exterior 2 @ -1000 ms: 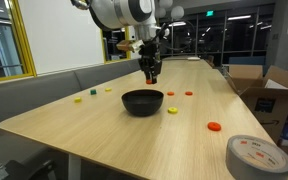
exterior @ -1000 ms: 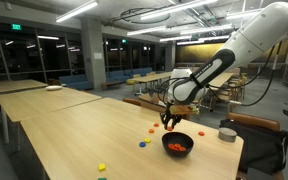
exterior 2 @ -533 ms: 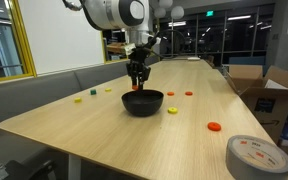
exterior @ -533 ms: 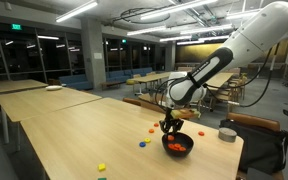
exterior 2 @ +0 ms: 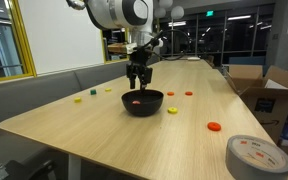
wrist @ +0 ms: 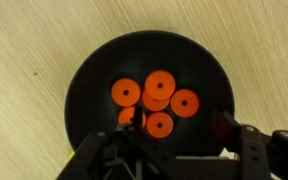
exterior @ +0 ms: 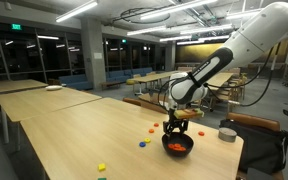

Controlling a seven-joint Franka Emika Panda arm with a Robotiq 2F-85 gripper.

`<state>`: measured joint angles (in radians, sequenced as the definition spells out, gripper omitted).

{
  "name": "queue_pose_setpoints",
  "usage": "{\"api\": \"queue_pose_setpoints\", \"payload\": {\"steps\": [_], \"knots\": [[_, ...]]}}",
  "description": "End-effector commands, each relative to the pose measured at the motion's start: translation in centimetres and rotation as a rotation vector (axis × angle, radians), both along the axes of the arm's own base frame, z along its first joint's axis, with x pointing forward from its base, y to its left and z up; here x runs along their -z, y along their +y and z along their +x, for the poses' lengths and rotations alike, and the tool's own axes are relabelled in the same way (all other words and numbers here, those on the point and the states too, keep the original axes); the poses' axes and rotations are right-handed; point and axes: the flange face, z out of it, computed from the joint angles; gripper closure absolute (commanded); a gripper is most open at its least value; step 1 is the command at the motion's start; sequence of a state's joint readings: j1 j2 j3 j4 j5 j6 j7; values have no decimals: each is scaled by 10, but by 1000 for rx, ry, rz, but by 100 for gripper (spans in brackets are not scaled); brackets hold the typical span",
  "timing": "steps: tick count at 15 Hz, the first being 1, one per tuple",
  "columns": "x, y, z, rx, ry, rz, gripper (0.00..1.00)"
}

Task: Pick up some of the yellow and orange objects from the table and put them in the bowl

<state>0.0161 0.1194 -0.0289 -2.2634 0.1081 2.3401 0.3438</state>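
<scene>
While the hand point(exterior 2: 136, 78) hangs open and empty just above the black bowl point(exterior 2: 144, 106), several orange discs point(wrist: 156, 95) already lie inside; an orange piece point(exterior 2: 214, 126) and a yellow piece point(exterior 2: 78, 98), among others, wait on the bench point(exterior 2: 134, 145), so more could follow.

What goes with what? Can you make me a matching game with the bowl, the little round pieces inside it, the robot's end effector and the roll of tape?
Things:
1. bowl
2. pieces in the bowl
3. end effector
4. tape roll

Matches:
A. orange
B. hanging over the bowl
C. black
D. grey

Pairs: 1-C, 2-A, 3-B, 4-D
</scene>
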Motion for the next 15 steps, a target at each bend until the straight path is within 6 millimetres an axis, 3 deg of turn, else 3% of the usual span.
{"api": "queue_pose_setpoints", "payload": {"steps": [1, 5, 9, 15], "knots": [[-29, 4, -12, -40, 15, -34, 0], [-79, 28, -49, -207, 52, -138, 0], [-131, 66, -99, -364, 30, -196, 0], [-180, 120, -173, -664, -8, -236, 0]]}}
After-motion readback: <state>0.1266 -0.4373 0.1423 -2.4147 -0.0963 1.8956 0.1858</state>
